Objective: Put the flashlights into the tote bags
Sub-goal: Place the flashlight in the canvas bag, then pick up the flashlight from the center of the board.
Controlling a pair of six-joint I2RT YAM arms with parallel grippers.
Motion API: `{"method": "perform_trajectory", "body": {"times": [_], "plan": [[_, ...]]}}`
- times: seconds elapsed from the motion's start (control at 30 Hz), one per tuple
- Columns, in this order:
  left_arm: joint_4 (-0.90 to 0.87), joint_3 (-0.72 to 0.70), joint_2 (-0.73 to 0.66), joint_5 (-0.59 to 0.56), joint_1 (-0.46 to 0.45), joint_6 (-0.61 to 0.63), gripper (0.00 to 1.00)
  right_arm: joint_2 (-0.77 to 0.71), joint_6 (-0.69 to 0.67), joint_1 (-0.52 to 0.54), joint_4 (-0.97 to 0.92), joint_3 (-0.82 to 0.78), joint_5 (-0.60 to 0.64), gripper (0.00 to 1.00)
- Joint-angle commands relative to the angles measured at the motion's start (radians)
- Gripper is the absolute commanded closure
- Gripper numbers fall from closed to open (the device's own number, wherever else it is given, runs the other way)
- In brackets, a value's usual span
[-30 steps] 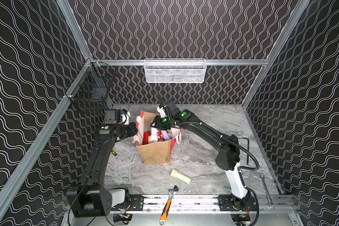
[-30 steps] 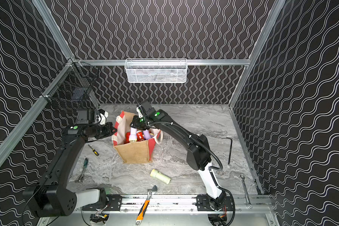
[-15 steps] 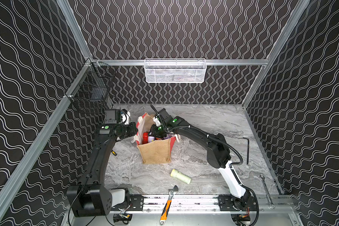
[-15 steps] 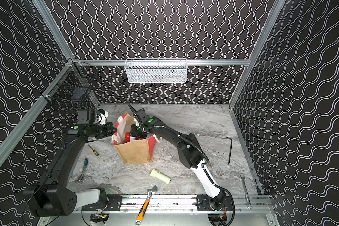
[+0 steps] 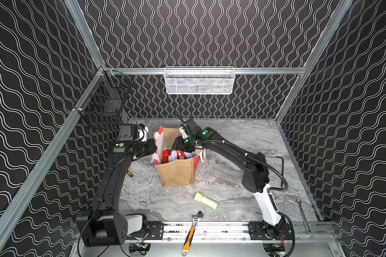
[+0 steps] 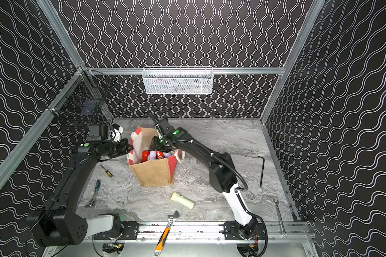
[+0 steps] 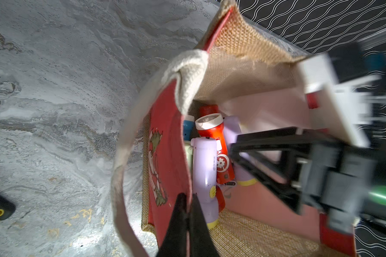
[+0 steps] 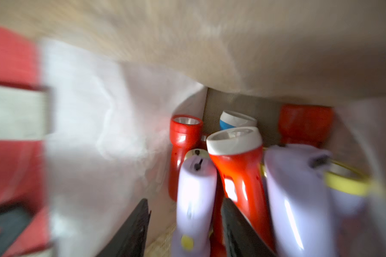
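The tote bag point(image 5: 177, 173) point(image 6: 154, 172) stands upright mid-table, with several red and lilac flashlights inside it. My left gripper point(image 7: 188, 200) point(image 5: 153, 148) is shut on the bag's red side panel at the rim, holding it open. My right gripper point(image 8: 186, 203) point(image 5: 180, 145) reaches inside the bag with its jaws apart. A lilac flashlight point(image 8: 196, 189) stands between them among the others, with a gap on one side. Beside it are a red flashlight point(image 8: 234, 151) and a blue one point(image 8: 234, 121). One pale green flashlight point(image 5: 205, 200) point(image 6: 182, 200) lies on the table in front of the bag.
An orange-handled wrench point(image 5: 191, 233) lies across the front rail. A spanner point(image 5: 303, 218) and an Allen key point(image 5: 282, 169) lie at the right, and two small tools point(image 6: 106, 170) point(image 6: 95, 193) at the left. A white mesh basket point(image 5: 199, 80) and a black wire basket point(image 5: 103, 106) hang on the walls.
My right gripper has dropped from above the bag's mouth into the bag, and its jaws have parted around the lilac flashlight. The left gripper has kept its hold on the rim.
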Motion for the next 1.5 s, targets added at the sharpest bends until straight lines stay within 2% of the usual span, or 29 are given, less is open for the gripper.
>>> {"method": "perform_trajectory", "body": {"times": [0.0,0.23,0.47,0.67,0.9,1.1,1.47], "plan": [[0.019,0.001,-0.002,0.012,0.0,0.001,0.95,-0.102,-0.064,-0.003,0.01,-0.05,0.048,0.44],[0.019,0.0,-0.005,0.009,0.001,0.001,0.95,-0.375,-0.185,-0.008,0.004,-0.209,0.17,0.41],[0.014,0.007,0.004,0.001,0.0,0.0,0.95,-0.586,-0.206,-0.055,-0.007,-0.351,0.306,0.4],[0.017,0.007,0.003,-0.005,0.0,-0.006,0.96,-0.723,-0.232,-0.108,-0.032,-0.498,0.353,0.39],[0.004,0.019,0.02,-0.023,0.0,0.0,0.95,-0.858,-0.263,-0.108,-0.08,-0.718,0.372,0.41],[-0.013,0.044,0.032,-0.032,0.0,0.005,0.95,-0.901,-0.212,-0.093,-0.151,-0.832,0.368,0.41],[-0.022,0.05,0.033,-0.071,0.0,0.007,0.95,-0.876,-0.195,0.02,-0.183,-0.953,0.335,0.41]]}}
